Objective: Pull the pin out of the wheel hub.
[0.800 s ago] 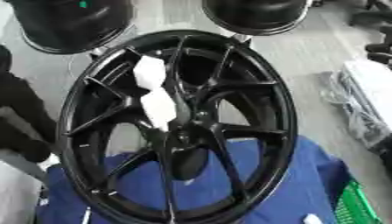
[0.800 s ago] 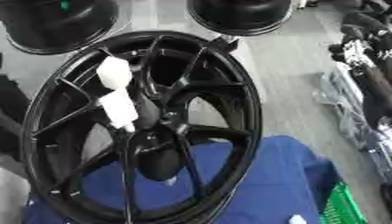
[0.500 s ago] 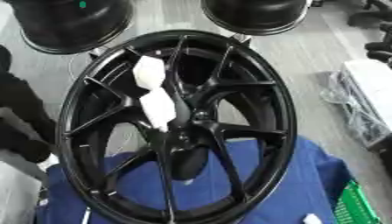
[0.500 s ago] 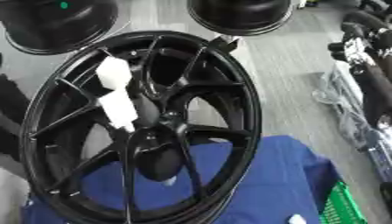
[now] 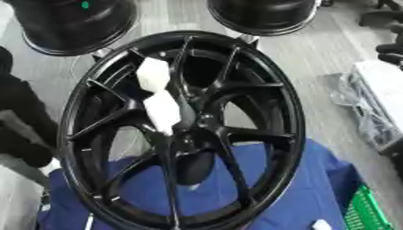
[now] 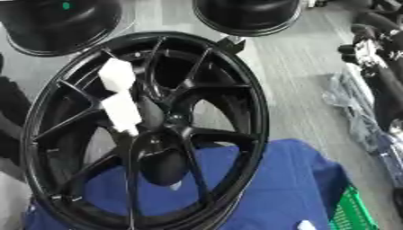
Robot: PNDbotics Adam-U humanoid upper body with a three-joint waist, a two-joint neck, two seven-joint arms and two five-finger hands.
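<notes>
A large black spoked wheel (image 5: 275,112) fills the middle of both eye views, its lower part resting on a blue cloth (image 5: 303,188). A white pin (image 5: 162,112) in two blocky sections sticks out from the hub (image 5: 193,137) and points up and to the left, its upper section (image 5: 153,74) reaching across the spokes. Only my right hand shows, at the upper right edge. A dark shape (image 5: 20,117) at the left edge is too blurred to make out.
Two more black wheels (image 5: 71,22) (image 5: 264,13) stand behind on the grey floor. Plastic-wrapped items (image 5: 370,108) lie to the right. A green crate (image 5: 366,211) sits at the lower right, with a small white thing (image 5: 321,224) on the cloth beside it.
</notes>
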